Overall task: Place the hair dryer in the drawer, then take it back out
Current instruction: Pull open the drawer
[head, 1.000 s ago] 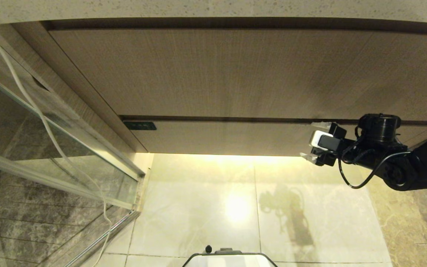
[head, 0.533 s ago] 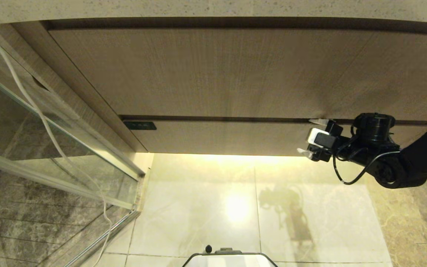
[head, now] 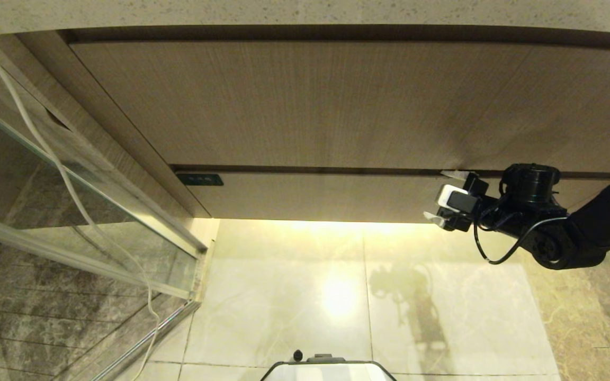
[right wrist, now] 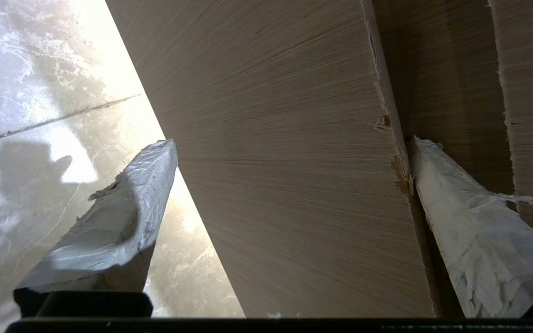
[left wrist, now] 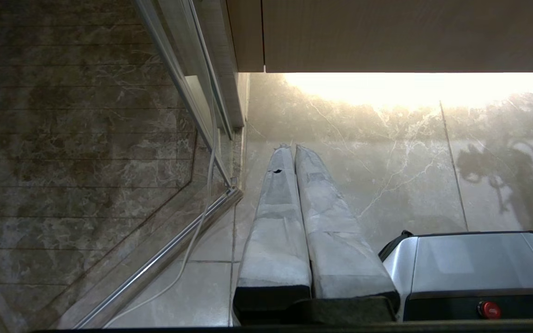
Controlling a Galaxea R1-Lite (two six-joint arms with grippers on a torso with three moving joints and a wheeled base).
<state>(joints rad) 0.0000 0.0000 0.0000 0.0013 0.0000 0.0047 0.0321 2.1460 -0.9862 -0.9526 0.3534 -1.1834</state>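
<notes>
The drawer [head: 310, 196] is closed; its narrow beige wood-grain front runs below the taller panel. My right gripper [head: 441, 194] is open at the front's right part, straddling it. In the right wrist view the right gripper [right wrist: 293, 145] has one taped finger [right wrist: 461, 222] in the dark gap above the drawer front [right wrist: 285, 138] and the other finger [right wrist: 123, 208] past its lower edge, over the floor. Nothing is gripped. The hair dryer is out of view. My left gripper [left wrist: 293, 149] is shut and parked, pointing at the floor.
The taller wood-grain panel [head: 305, 100] sits above the drawer under a stone countertop [head: 305, 10]. A glass shower door [head: 72, 211] with a hanging white cable [head: 61, 169] stands at the left. Glossy floor tiles [head: 337, 296] lie below, and my base [head: 326, 370] is at the near edge.
My right gripper has edged left along the drawer front, and its upper finger now sits in the gap above it. The jaws stay open.
</notes>
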